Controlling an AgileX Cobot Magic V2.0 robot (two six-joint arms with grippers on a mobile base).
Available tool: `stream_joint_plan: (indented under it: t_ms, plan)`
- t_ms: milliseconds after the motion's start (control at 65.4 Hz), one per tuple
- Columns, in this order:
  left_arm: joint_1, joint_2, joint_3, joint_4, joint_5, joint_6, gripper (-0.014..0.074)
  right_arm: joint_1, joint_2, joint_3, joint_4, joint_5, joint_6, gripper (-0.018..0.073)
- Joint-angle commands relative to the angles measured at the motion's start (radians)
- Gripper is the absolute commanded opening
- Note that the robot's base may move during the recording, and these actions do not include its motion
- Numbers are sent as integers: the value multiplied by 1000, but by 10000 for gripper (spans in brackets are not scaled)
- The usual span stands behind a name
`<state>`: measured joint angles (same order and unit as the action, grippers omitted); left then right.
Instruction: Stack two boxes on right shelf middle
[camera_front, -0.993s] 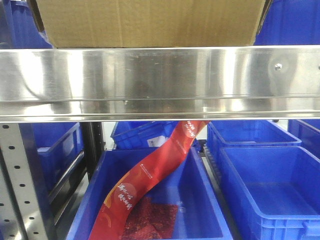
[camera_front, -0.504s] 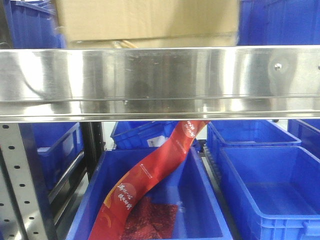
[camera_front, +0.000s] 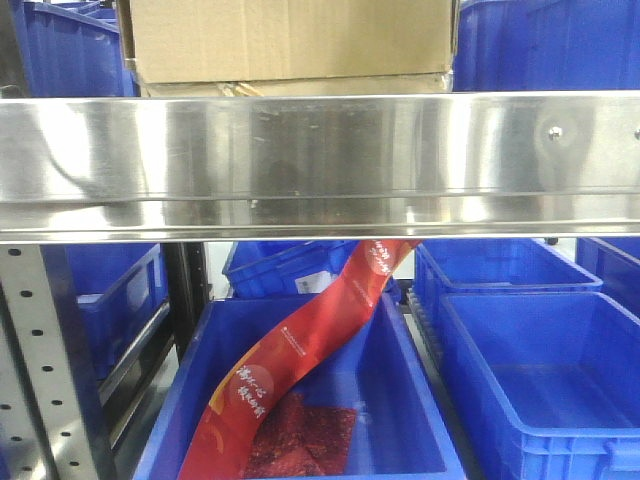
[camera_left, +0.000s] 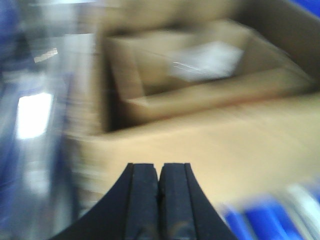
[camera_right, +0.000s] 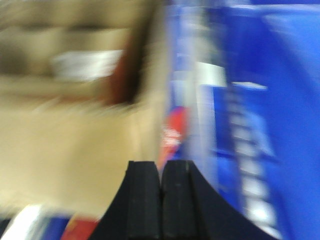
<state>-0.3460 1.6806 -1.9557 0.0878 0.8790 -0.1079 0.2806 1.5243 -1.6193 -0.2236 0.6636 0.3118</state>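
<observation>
In the front view a plain brown box (camera_front: 290, 38) sits on the shiny steel shelf (camera_front: 320, 165), just above its front beam, with a second cardboard edge (camera_front: 300, 88) showing under it. The left wrist view is blurred: my left gripper (camera_left: 159, 172) is shut with nothing in it, over a brown box face (camera_left: 235, 145), and an open box (camera_left: 200, 75) lies beyond. In the blurred right wrist view my right gripper (camera_right: 160, 172) is shut and empty, beside a brown box side (camera_right: 65, 150).
Blue plastic bins (camera_front: 540, 370) fill the level under the shelf; one holds a long red printed band (camera_front: 300, 360). More blue bins (camera_front: 545, 45) flank the box on the shelf. A perforated grey upright (camera_front: 45, 360) stands at the lower left.
The brown box on the shelf has moved back from the camera, its front looking narrower, and a second cardboard edge now shows beneath it. Both wrist views are motion-blurred.
</observation>
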Motion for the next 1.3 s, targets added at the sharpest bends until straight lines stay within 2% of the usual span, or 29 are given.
stream_joint_plan:
  t_ms: [0, 76, 214, 474, 627, 718, 871, 1100, 1284]
  plan:
    - [3, -45, 85, -88, -100, 54, -111, -6, -37, 88, 37, -103, -58, -162]
    - [3, -87, 183, -112, -196, 54, -111, -22, -77, 198, 56, -217, -56, -162]
    - [3, -204, 415, -112, -376, 54, -111, -76, -169, 388, 96, -448, -52, -162]
    - [4, -519, 929, -112, -739, 54, -111, -120, -392, 747, 104, -638, -52, -162]
    - [61, -708, 1206, -157, -897, 52, -111, -120, -538, 966, 100, -768, -52, -162]
    - [103, -828, 1326, -164, -920, 52, -111, -120, -642, 1075, 100, -829, -52, -162]
    - [142, -994, 1422, -164, -893, 52, -111, -120, -783, 1163, 100, -817, -52, -162]
    - [142, -1134, 1427, -164, -907, 52, -111, -120, -894, 1171, 100, -840, -52, -162]
    - [142, -1164, 1427, -164, -907, 52, -111, -120, -906, 1171, 100, -863, -52, -162]
